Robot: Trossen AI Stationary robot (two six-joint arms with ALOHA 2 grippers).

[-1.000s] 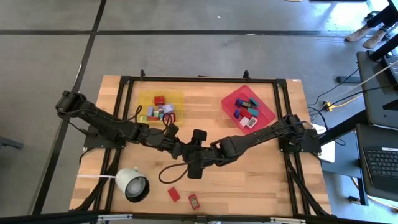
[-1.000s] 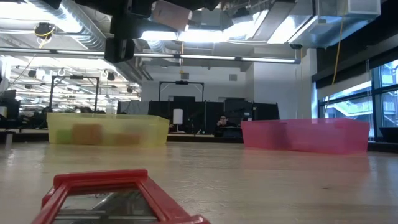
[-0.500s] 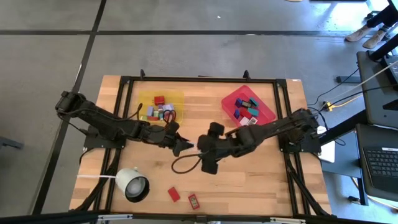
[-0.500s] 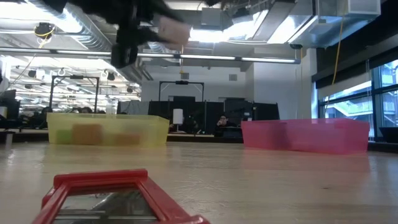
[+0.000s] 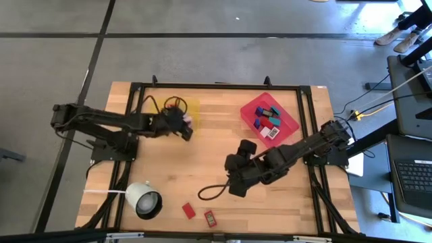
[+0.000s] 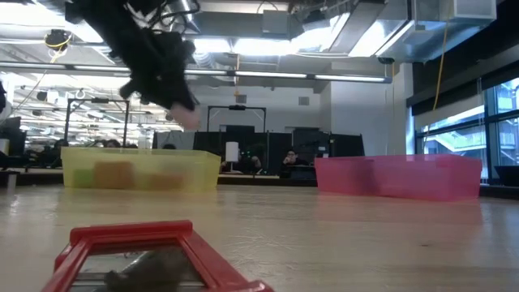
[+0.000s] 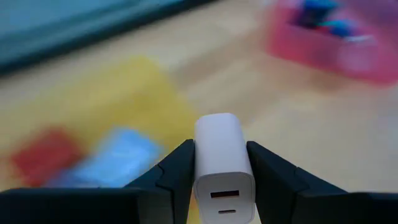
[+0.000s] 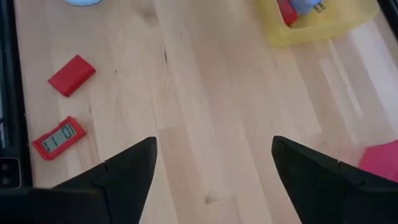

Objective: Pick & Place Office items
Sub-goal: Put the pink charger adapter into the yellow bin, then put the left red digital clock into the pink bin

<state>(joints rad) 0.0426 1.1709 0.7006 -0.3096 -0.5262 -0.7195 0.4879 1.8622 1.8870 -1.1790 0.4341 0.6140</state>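
My left gripper (image 5: 184,125) hangs over the yellow tray (image 5: 192,106) at the far left of the table, shut on a white block (image 7: 217,140) with a small port in its end. Blurred red and blue blocks lie in the tray below it (image 7: 118,158). In the low view the gripper (image 6: 180,109) is above the yellow tray (image 6: 138,169). My right gripper (image 5: 235,181) is open over bare wood mid-table, touching nothing. A red block (image 5: 189,210) and a red item with a display (image 5: 210,218) lie flat near the near edge. My left gripper pinches the white block by its two long sides (image 7: 200,163), one dark finger (image 7: 177,168) on each. The block's ported end faces the wrist camera. It is lifted clear above the yellow tray; the fingers slant downward in the low view.
The red tray (image 5: 287,125) at far right holds several blocks. A white round lamp-like object (image 5: 144,200) stands near the left near corner. A black cable loop (image 5: 210,192) lies beside my right gripper. Bare wood runs between the trays and mid-table (image 8: 205,93).
My left gripper has carried the white block from mid-table toward the far left and now hangs over the yellow tray, tipped downward. My right gripper has drawn away from it, toward the right.
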